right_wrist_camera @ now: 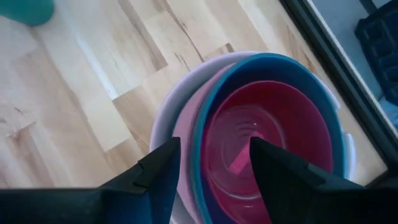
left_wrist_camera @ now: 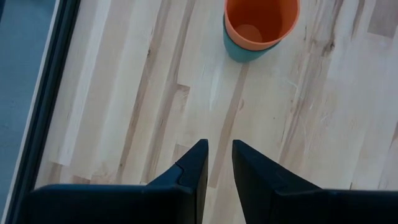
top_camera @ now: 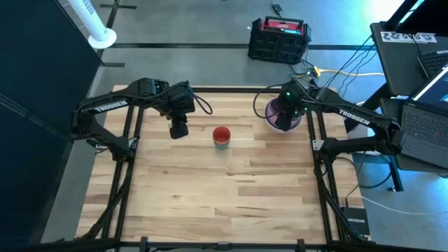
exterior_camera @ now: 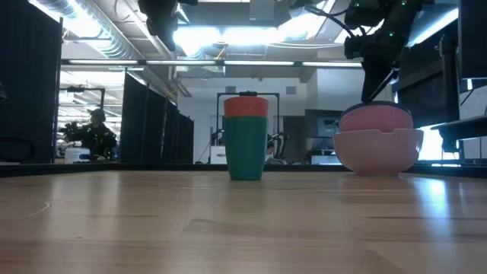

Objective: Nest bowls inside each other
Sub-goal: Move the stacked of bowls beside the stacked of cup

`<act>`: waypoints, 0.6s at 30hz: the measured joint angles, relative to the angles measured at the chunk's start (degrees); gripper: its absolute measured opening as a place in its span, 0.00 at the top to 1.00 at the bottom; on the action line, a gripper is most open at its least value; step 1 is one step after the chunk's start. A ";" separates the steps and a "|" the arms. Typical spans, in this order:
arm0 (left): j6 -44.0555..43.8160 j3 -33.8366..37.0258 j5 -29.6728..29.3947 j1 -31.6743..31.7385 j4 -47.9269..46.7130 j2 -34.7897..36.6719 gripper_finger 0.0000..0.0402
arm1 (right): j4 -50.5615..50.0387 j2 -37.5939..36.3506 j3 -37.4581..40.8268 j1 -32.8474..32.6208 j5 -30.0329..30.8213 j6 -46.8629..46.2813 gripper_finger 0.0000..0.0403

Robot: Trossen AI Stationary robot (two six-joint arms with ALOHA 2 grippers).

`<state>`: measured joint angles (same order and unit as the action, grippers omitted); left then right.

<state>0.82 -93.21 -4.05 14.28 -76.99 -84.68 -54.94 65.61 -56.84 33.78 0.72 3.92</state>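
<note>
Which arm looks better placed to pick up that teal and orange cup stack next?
Probably the left: the left gripper hangs empty beside the cup stack, while the right gripper hangs open over the nested bowls.

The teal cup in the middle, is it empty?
No, the teal cup has an orange cup nested inside it, seen in the left wrist view.

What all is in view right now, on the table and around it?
Nested bowls: four, white outermost, then pale pink, blue, hot pink; table's far right edge.
Cups: two, orange inside teal; upright, table centre.
Table: one, light wood.
Black crate: one, red top; floor beyond table.
Laptops: two; right of table.
Person: one; far background, low view.
Left gripper: empty, fingers narrowly apart, left of cups.
Right gripper: open, above bowls.
</note>
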 joint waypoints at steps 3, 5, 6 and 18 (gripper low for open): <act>0.08 0.00 0.00 0.02 -0.02 0.00 0.86 | 0.07 0.00 1.61 0.00 -0.44 -0.01 0.55; 0.15 0.00 0.00 0.02 -0.02 0.00 0.86 | 1.13 0.00 2.85 0.00 -1.53 -0.48 0.55; 0.17 0.00 0.00 0.02 -0.02 0.00 0.86 | 1.54 0.00 3.38 0.00 -1.90 -0.72 0.55; 0.28 0.00 0.00 0.02 -0.09 0.00 0.86 | 4.50 0.07 4.53 -1.93 -4.28 -2.99 0.55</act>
<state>1.10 -93.21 -4.05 14.31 -77.08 -84.68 -50.43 65.68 -52.30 31.85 -3.56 0.94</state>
